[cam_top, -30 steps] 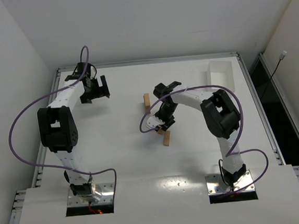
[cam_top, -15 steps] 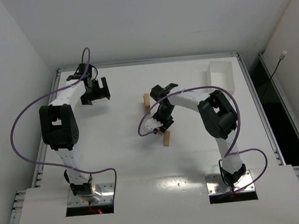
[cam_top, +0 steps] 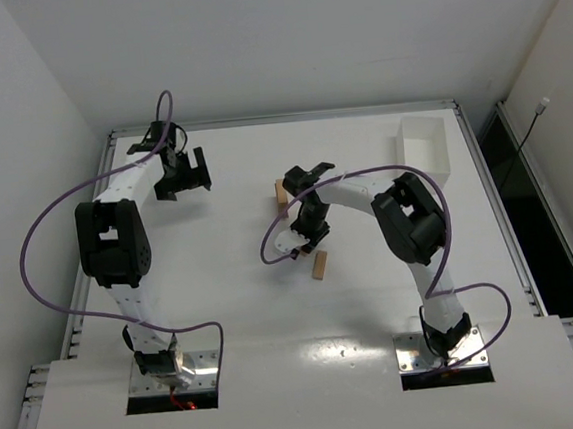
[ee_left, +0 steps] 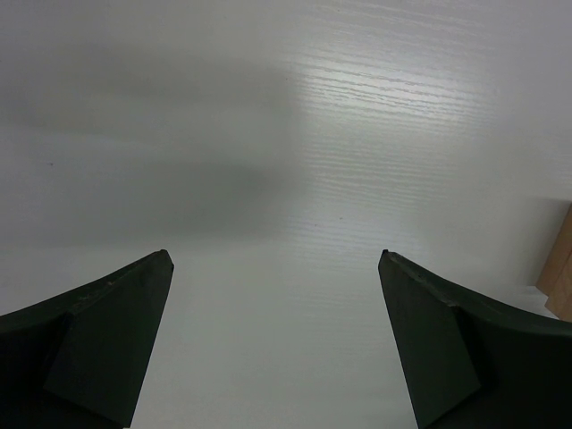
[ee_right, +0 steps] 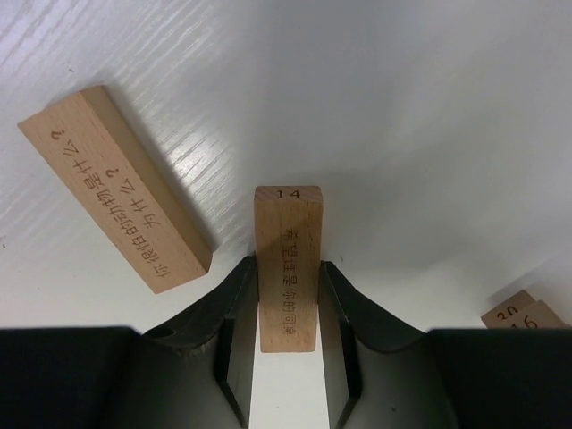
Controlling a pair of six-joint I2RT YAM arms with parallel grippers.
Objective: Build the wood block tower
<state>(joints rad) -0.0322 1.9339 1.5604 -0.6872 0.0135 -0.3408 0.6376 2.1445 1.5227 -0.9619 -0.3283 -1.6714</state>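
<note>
Block 14 (ee_right: 286,237) is yours to watch: plain tan wood, number at its far end, lying lengthwise near the surface's middle, with the right end effector (ee_right: 287,277) pinching both long sides. Just beside it, toward the near edge, a loose block (cam_top: 318,264) lies flat and angled, engraved face up. The tower (cam_top: 279,188), a short tan stack, stands toward the far edge.

Two white-and-black robot arms seen from above. The left arm (cam_top: 118,239) stretches to the far left; the left gripper (cam_top: 185,178) points downward, jaws spread wide with nothing between them. The right arm (cam_top: 408,224) folds back toward the centre; the right gripper (cam_top: 304,245) points down, jaws pressed against both sides of a wood block (ee_right: 286,268).
</note>
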